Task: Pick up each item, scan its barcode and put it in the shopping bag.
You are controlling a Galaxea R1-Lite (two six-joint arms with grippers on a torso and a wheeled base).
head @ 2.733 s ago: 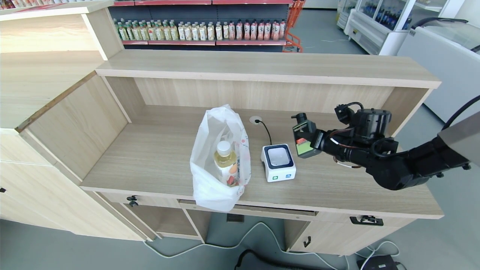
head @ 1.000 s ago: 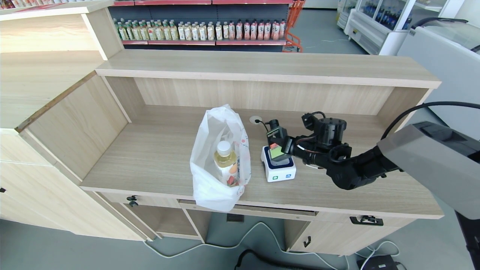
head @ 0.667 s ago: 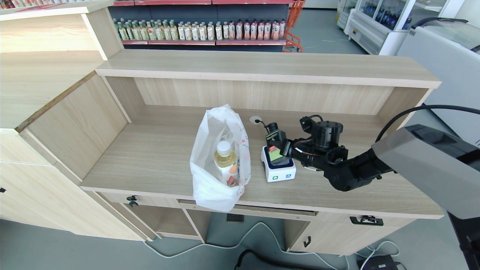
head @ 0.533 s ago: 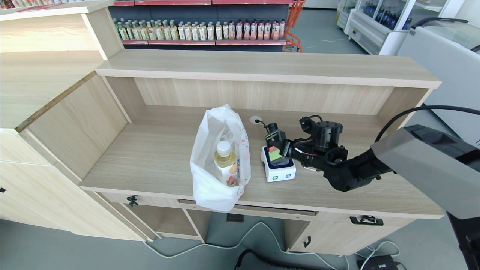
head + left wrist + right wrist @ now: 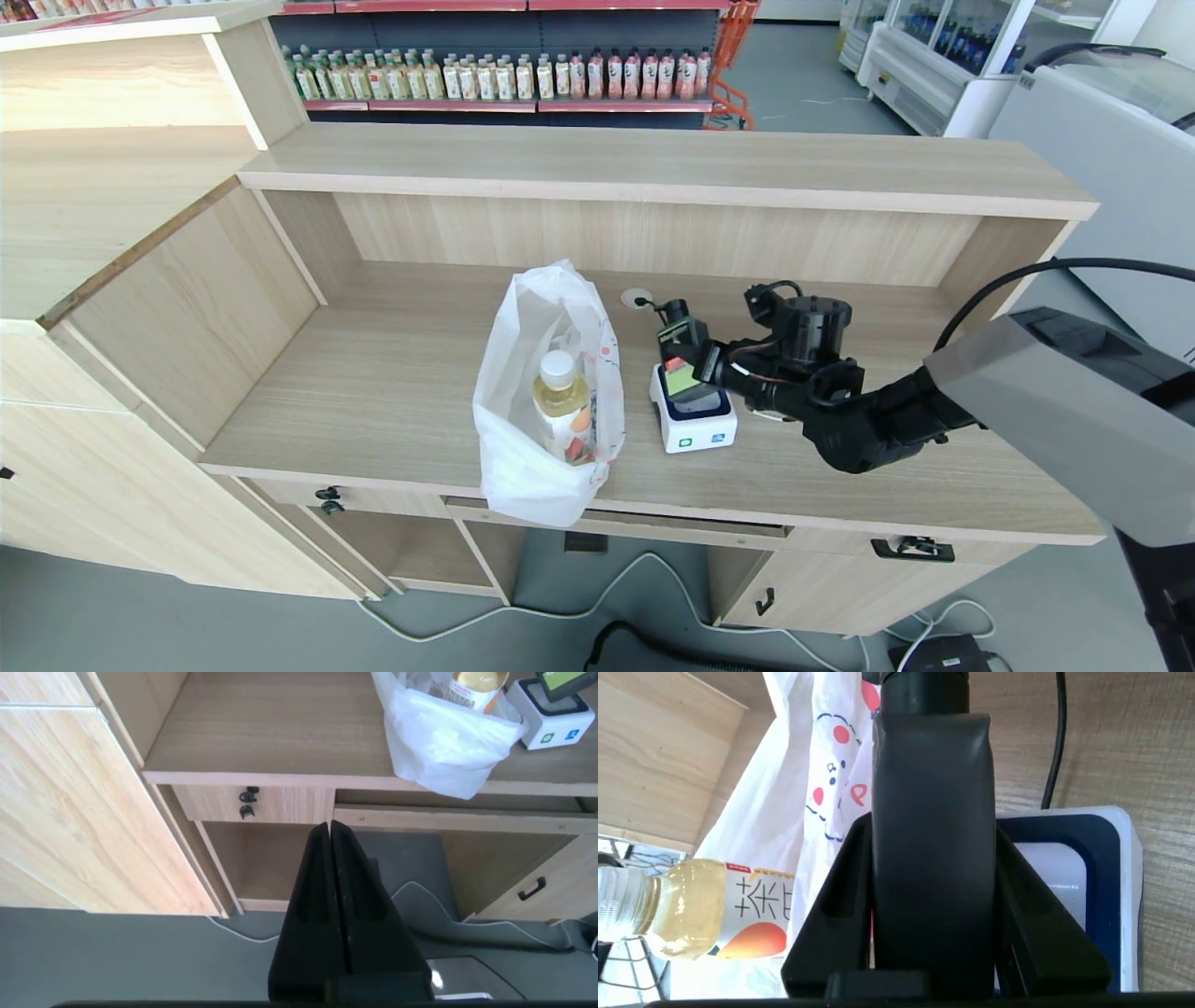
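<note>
A white plastic shopping bag (image 5: pixel 546 392) stands on the wooden counter with a pale tea bottle (image 5: pixel 560 397) upright inside. Right of it sits the white barcode scanner (image 5: pixel 693 415). My right gripper (image 5: pixel 680 353) is shut on a small dark carton (image 5: pixel 682 366) with a green and red label, holding it just over the scanner's window. In the right wrist view the carton (image 5: pixel 934 784) stands between my fingers, with the scanner (image 5: pixel 1088 896) behind it and the bag (image 5: pixel 813 831) and bottle (image 5: pixel 701 905) beside. My left gripper (image 5: pixel 331 840) is shut and holds nothing, above counter height in front of the counter.
The scanner's black cable (image 5: pixel 661 327) runs to a grommet hole (image 5: pixel 637 298) at the back. A raised ledge (image 5: pixel 653 168) and wooden side walls close in the counter. Drawers with black handles (image 5: pixel 912 549) lie under its front edge. Bare counter lies left of the bag.
My right arm carried the carton leftward from right of the scanner to over its window. In the last half second it shifted slightly farther left.
</note>
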